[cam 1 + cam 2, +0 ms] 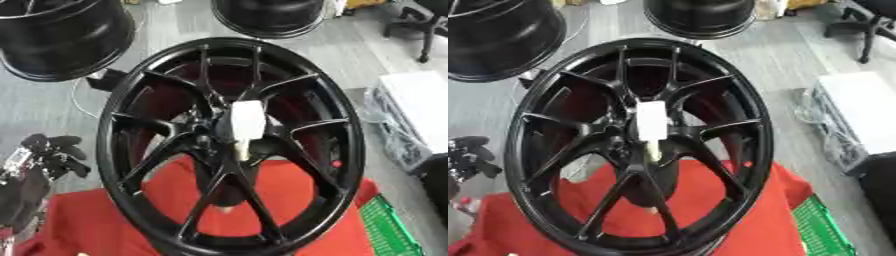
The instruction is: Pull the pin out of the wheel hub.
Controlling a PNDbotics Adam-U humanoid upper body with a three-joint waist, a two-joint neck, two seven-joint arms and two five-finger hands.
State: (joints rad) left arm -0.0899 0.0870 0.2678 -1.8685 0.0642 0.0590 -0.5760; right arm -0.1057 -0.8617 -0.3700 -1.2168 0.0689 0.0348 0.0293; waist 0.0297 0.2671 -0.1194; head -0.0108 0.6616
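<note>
Grey floor, red cloth (pixel 87 225) on the bench; the wheel hub (pixel 229 145) lies flat, the white pin (pixel 246 122) still at its centre. Left hand (pixel 54 152) waits beside the rim, fingers curled, empty; it must reach in and grasp the pin

The black wheel hub (pixel 229 145) lies flat on a red cloth (pixel 289 200). A white pin (pixel 246 125) protrudes from its centre. The left hand (pixel 48 152), fingers curled, sits clear of the rim at lower left.
</note>
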